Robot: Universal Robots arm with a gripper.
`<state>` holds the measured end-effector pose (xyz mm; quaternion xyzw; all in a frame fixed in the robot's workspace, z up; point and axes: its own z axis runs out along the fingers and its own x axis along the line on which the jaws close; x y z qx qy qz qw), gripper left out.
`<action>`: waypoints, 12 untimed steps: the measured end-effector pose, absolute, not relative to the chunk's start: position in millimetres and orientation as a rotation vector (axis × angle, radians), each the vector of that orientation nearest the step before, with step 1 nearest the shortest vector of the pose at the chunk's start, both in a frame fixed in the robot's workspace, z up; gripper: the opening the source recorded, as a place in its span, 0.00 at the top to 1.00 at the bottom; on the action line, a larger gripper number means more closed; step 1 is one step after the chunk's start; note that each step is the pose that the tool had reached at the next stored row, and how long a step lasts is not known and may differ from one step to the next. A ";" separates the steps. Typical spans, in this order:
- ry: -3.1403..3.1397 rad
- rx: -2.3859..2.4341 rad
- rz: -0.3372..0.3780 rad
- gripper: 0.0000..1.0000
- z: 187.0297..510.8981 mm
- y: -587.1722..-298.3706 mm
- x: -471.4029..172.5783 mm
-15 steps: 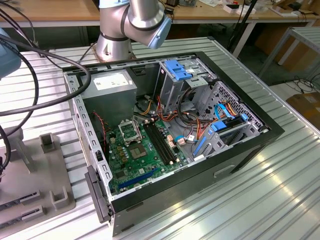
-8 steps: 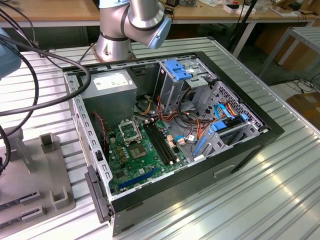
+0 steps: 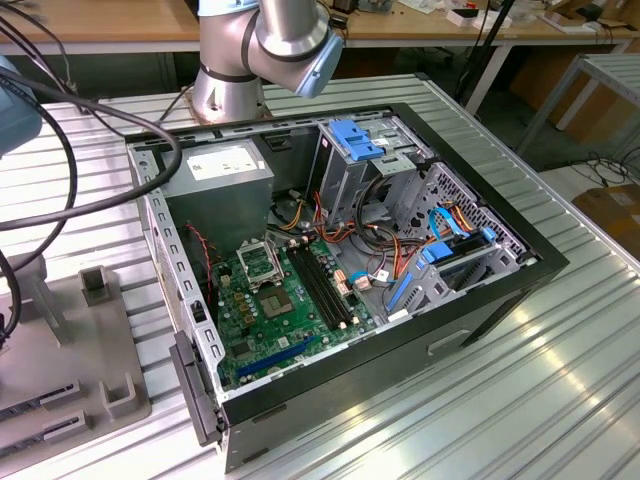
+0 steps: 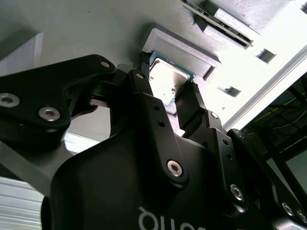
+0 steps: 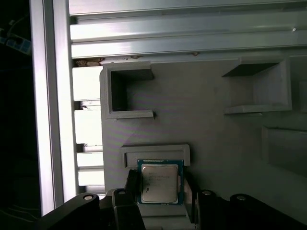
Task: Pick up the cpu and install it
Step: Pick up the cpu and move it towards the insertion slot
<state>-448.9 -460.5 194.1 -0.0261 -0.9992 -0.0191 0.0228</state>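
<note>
**Chip gripped at the tray – keep it level**

The gripper (image 4: 167,81) has its jaws closed against two opposite edges of the cpu (image 5: 159,181), which sits at its low holder (image 5: 156,152) on the grey tray (image 5: 216,124). Hold it flat and square – a tilt would catch the holder's rim. Neighbouring raised blocks (image 5: 127,93) stand close. The socket (image 3: 258,262) lies deep inside the computer case (image 3: 500,290), among cables (image 3: 372,235).

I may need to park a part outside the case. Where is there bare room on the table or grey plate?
The ribbed table is bare to the exterior view's right of the case. In the first wrist view the grey plate is bare between the cpu and the two bracket holders. Inside the case, cables and drive cages crowd the space.
</note>
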 end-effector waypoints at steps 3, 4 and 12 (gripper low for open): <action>-3.094 -0.081 -0.059 0.53 195.1 -460.5 -449.0; -3.094 -0.081 -0.059 0.53 195.6 -460.5 -449.0; -3.091 -0.081 -0.059 0.53 198.6 -460.5 -448.9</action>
